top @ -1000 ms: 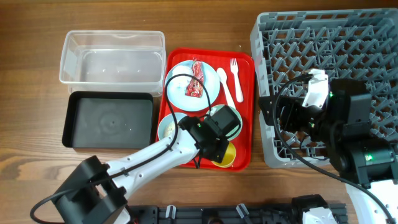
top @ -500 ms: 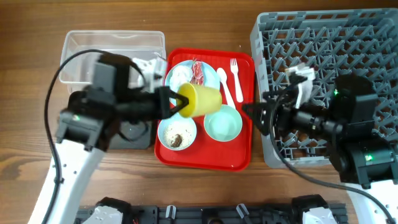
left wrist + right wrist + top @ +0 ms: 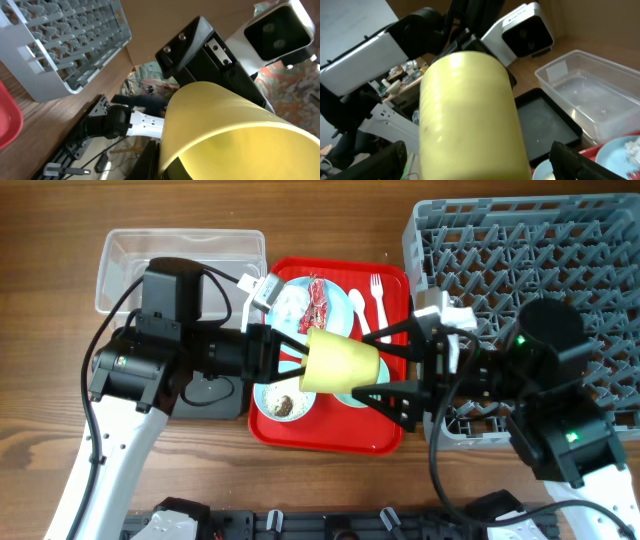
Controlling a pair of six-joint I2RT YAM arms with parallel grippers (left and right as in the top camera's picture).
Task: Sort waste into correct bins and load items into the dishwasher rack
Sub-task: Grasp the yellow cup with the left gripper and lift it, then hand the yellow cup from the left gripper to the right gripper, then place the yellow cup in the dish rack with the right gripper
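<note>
My left gripper is shut on the rim of the small yellow cup and holds it sideways above the red tray. My right gripper is open, with one finger on each side of the cup's base end, apart from it. The cup fills the left wrist view and the right wrist view. The red wrapper and white tissue lie on the light blue plate. The small blue bowl holds rice and brown bits. The mint bowl is mostly hidden under the cup.
The white fork and spoon lie on the red tray. The grey rack stands at the right. The clear tub is at the back left. The black tray is largely covered by my left arm.
My left gripper lifted the yellow cup off the tray and carried it up. My right gripper swung left from the rack and now brackets the cup, open.
</note>
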